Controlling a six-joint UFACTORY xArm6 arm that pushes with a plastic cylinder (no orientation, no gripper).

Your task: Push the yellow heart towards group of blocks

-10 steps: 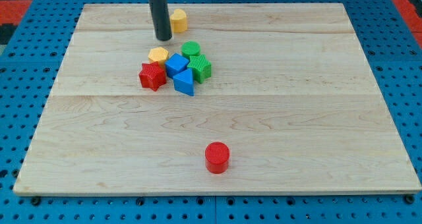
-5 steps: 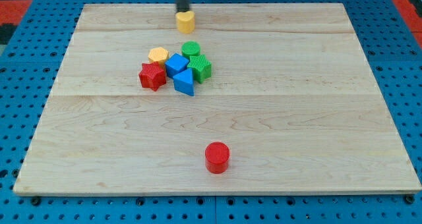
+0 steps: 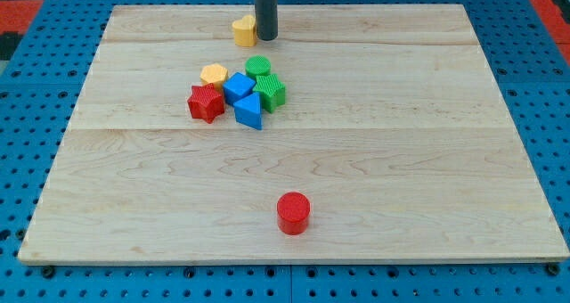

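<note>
The yellow heart point(image 3: 242, 31) lies near the view's top edge of the wooden board point(image 3: 401, 160), left of centre. My tip point(image 3: 266, 38) stands right against the heart's right side. Below them sits the group of blocks: a yellow hexagon point(image 3: 214, 74), a green cylinder point(image 3: 258, 67), a green star-shaped block point(image 3: 272, 92), a blue cube point(image 3: 238, 87), a blue wedge-like block point(image 3: 250, 111) and a red star point(image 3: 206, 102). The heart is apart from the group, about a block's width above it.
A red cylinder point(image 3: 293, 213) stands alone near the view's bottom, centre. The board lies on a blue perforated table point(image 3: 27, 116); its edges are close to the heart at the view's top.
My tip has moved from above the heart round to its right side. The heart has shifted slightly to the left. The group and the red cylinder have not moved.
</note>
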